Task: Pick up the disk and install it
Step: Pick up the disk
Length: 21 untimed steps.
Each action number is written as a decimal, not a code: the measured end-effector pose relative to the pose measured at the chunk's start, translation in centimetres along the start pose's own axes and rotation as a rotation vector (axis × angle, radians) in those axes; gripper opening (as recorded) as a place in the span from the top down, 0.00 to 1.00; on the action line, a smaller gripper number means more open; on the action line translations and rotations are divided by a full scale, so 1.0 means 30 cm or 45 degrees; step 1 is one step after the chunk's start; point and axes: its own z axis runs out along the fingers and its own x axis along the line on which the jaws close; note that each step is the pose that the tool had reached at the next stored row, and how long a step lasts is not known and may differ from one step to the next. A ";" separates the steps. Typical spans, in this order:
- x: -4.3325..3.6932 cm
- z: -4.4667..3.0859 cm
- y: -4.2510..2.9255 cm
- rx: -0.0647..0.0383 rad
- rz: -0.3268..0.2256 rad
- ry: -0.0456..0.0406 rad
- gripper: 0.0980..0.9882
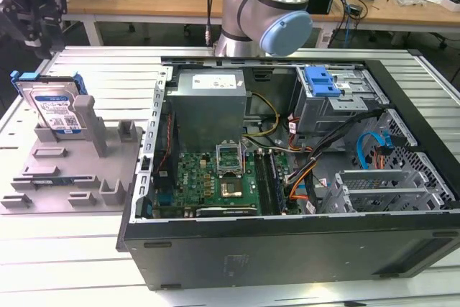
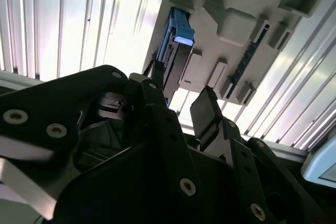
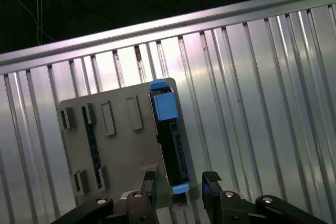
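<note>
The gripper (image 3: 180, 179) is hovering, fingers (image 3: 211, 182) parted and empty, over the disk (image 3: 169, 135). Rigid, weighty and probably shock-sensitive, it is calling for a pinch across its flat faces. In the exterior view it is standing on edge in the grey holder (image 1: 72, 177), nine o'clock from the computer case (image 1: 287, 239), label facing five o'clock, long axis running through the finger gap.

Exterior view high over table (image 1: 72, 249) — both wrist views close above disk (image 3: 170, 140) (image 2: 176, 61)

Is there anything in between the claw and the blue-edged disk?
Nothing, just air. In the first wrist view the open claw hangs over the disk, which stands on edge in its grey holder.
</note>
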 end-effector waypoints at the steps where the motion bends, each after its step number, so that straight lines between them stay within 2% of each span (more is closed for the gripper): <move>1: -0.001 0.001 0.000 0.003 -0.013 0.000 0.57; 3: -0.004 0.007 0.001 0.021 -0.060 -0.001 0.57; 6: -0.010 0.012 0.002 0.032 -0.112 0.001 0.57; 8: -0.016 0.016 0.003 0.036 -0.161 0.003 0.57; 12: -0.016 0.016 0.003 0.036 -0.164 0.004 0.57; 16: -0.015 0.020 0.040 0.036 -0.166 0.004 0.57; 19: -0.037 0.024 0.071 0.036 -0.192 0.007 0.57; 21: -0.040 0.026 0.079 0.037 -0.204 0.009 0.57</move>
